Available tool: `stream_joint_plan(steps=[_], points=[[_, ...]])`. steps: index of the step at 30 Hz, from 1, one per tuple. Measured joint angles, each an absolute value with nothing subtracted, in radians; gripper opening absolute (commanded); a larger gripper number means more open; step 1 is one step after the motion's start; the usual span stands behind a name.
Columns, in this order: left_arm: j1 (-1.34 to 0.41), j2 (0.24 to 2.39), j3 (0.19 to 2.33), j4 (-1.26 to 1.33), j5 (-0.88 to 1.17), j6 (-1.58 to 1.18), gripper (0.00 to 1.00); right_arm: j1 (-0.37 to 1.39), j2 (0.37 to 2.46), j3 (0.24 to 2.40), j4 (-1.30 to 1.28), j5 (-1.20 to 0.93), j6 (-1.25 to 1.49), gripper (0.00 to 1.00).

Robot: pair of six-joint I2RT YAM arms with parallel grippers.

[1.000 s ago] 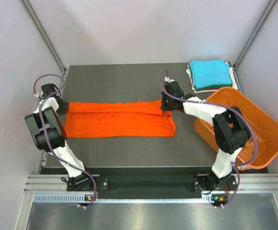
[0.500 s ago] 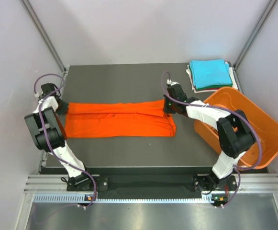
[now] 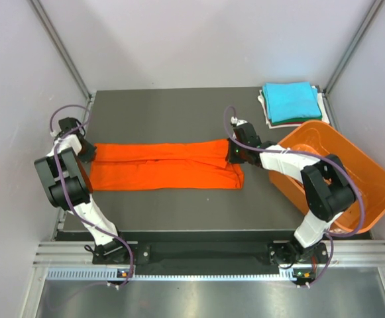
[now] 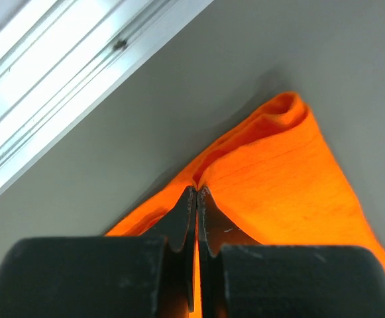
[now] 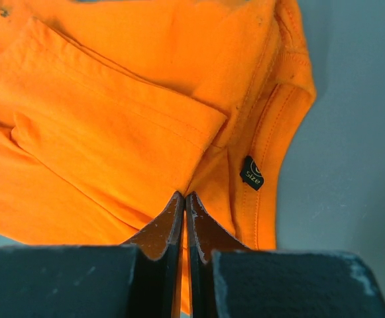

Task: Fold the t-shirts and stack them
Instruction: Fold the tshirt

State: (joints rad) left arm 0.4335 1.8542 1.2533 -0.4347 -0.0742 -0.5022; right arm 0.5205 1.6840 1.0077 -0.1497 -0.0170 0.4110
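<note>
Orange t-shirt [image 3: 165, 165] lies stretched left to right mid-table, folded lengthwise into a narrow band; left gripper [image 3: 88, 151] and right gripper [image 3: 234, 154] each pinch an end. Cross folds and stacking on the turquoise t-shirt [image 3: 290, 101] pile, far right, seem left to do

Left arm [image 3: 79, 199]: white link shells between bulky, rounded black joint housings.
Right arm [image 3: 281, 159]: the same white shells and black joints, with a small green light near the wrist.
Cables [image 3: 68, 106]: thin, greyish-purple, looping loosely off each arm.
Bases [image 3: 107, 250]: low black mounts.
Left end effector [image 4: 197, 189]: two black fingers tapering to thin tips, with blocky matte black bodies behind them.
Right end effector [image 5: 184, 195]: matching tapered black fingers, brownish along the inner edges, with pale specks on the blocks.
</note>
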Motion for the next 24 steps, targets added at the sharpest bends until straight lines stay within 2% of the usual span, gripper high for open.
stream_joint_plan(steps=[15,16,19,24], points=[[0.433,1.854,1.228,-0.441,-0.095,-0.478,0.0,0.521,1.656,0.979,-0.127,-0.033,0.401,0.0],[0.433,1.854,1.228,-0.442,-0.095,-0.476,0.08,0.521,1.656,0.975,-0.123,-0.036,0.401,0.07],[0.433,1.854,1.229,-0.444,-0.094,-0.461,0.23,0.521,1.656,0.973,-0.128,-0.049,0.4,0.22],[0.431,1.851,1.25,-0.481,-0.095,-0.45,0.36,0.521,1.656,0.992,-0.196,-0.054,0.384,0.36]])
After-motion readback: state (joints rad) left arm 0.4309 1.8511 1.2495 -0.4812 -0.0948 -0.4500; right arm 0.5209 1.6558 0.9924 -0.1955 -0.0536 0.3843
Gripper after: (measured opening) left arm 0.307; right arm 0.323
